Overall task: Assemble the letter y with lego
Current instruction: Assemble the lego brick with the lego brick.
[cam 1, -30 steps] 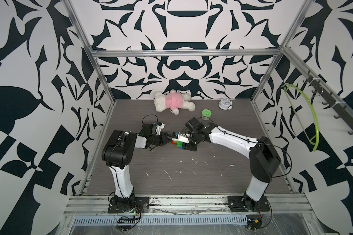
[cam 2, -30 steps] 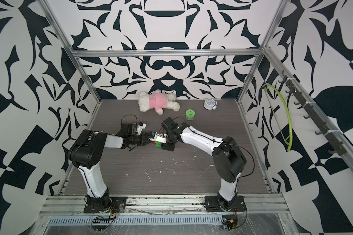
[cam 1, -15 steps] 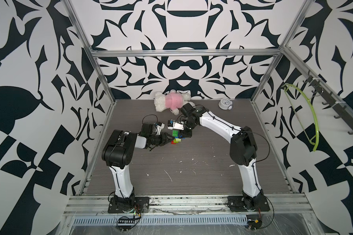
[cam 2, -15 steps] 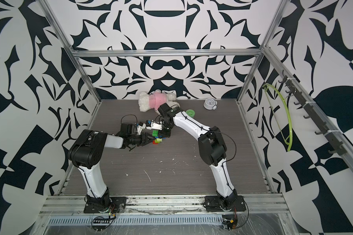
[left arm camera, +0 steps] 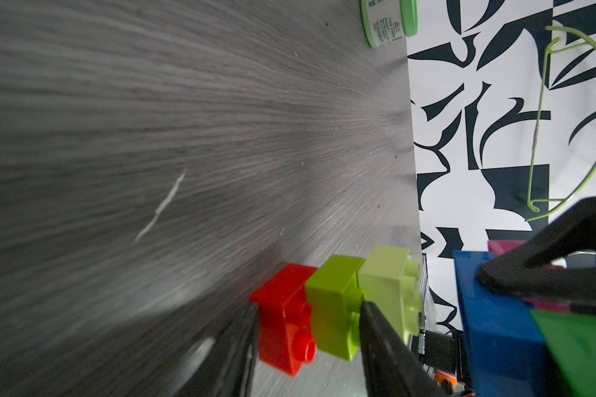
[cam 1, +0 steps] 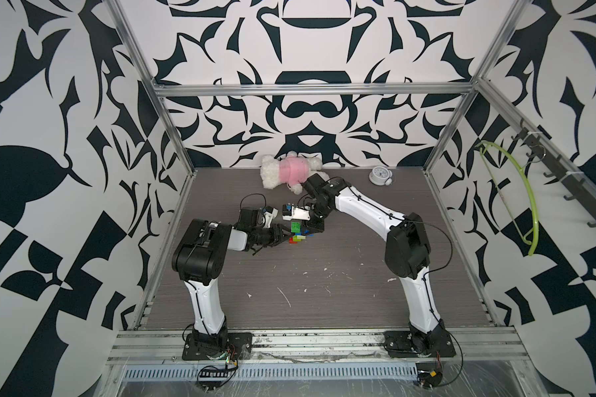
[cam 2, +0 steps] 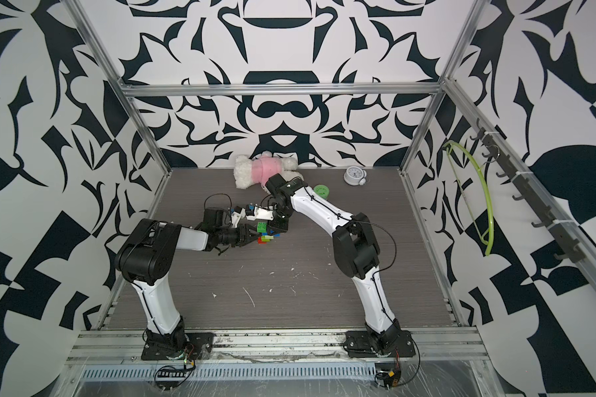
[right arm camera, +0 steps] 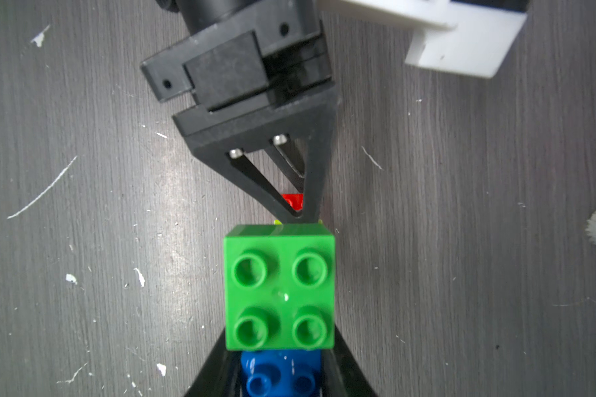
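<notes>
I see the stem (cam 1: 296, 238): red brick (left arm camera: 286, 323), lime brick (left arm camera: 334, 306) and pale yellow-green brick (left arm camera: 389, 288) joined in a row, lying sideways at the surface (left arm camera: 186, 137). The blue bar (left arm camera: 496, 330) is just beside the pale end's studs, with a gap showing. The green brick (right arm camera: 278, 287) sits studs-up on the bar. The pink brick (left arm camera: 503, 245) is mostly hidden behind it.

Both top views are bright and evenly lit, seemingly from overhead, so shadows on the table (cam 1: 324, 275) are soft and faint, and the picture stretches slightly toward its edges as a wide lens does. In the left wrist view the near table smears into streaky blur, the red brick (left arm camera: 286, 323) is fairly sharp with a dim shadow beside it, and the blue brick (left arm camera: 496, 326) and green brick (left arm camera: 585, 347) at the edge are soft. The right wrist view is crisp on the green brick's studs, shows a pale sheen of glare on the table beside it, and leaves the blue brick out of focus.
</notes>
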